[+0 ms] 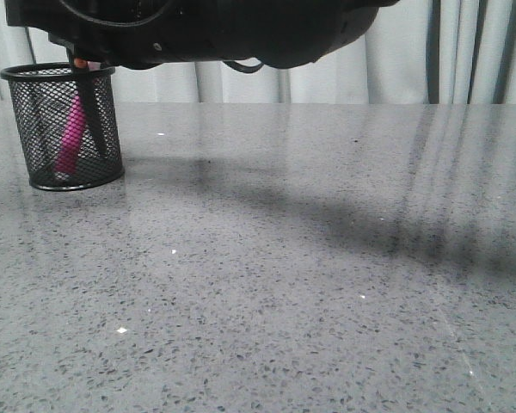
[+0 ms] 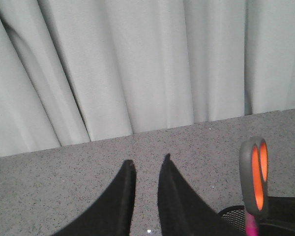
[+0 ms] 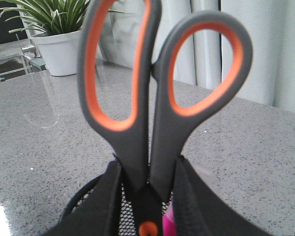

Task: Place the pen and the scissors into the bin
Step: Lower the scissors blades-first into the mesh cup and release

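Orange-lined scissors stand blades-down in the mesh bin, pinched by the right gripper. The one pen is already inside. Judged next: let go and lift clear. The left gripper hangs empty, fingers slightly apart. One bin, one pair of scissors

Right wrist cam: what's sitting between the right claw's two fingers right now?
The scissors, blades down into the mesh pen cup, handles up. The right claw closes on them just above the orange pivot dot. The pink pen shows beside the blades.
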Available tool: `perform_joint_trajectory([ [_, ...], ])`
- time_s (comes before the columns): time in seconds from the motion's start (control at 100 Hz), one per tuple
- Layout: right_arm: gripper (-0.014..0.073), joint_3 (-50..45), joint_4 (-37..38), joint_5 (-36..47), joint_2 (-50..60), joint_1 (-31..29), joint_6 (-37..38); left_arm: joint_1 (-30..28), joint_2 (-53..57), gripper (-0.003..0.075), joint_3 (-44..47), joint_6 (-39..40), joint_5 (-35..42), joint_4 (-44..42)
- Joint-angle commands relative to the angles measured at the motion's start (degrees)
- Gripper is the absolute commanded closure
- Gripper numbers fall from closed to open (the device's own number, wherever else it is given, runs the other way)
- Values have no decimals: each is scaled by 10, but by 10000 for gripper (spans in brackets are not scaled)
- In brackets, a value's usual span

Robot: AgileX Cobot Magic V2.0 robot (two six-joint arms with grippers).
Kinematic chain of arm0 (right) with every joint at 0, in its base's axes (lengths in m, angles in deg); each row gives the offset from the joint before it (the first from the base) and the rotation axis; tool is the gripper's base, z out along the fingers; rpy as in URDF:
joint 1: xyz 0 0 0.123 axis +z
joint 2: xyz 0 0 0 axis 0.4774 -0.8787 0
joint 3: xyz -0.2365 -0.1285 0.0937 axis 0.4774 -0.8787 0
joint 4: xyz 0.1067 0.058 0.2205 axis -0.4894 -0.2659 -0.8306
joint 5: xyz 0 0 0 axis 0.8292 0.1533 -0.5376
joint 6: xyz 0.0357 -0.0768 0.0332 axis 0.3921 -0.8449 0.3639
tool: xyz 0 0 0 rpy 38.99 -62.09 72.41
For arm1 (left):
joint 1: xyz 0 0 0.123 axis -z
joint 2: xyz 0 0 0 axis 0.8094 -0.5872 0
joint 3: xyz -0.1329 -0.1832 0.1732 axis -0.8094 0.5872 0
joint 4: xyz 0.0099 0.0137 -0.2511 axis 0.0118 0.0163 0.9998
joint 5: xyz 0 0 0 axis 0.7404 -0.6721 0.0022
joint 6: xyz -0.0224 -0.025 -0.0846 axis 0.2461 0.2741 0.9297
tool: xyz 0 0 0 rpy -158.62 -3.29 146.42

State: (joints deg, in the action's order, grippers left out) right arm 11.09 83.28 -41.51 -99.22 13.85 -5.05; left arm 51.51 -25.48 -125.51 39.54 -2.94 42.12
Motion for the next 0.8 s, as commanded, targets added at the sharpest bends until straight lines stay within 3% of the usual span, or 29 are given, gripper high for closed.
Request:
perform_joint_trajectory([
  [0.0,669,14,3,49,31,0,-4,-1,9,625,-15,6,38,10],
  [0.29,650,14,36,46,31,0,-4,-1,9,625,-15,6,38,10],
  [0.79,279,14,39,34,31,0,-4,-1,9,625,-15,6,38,10],
])
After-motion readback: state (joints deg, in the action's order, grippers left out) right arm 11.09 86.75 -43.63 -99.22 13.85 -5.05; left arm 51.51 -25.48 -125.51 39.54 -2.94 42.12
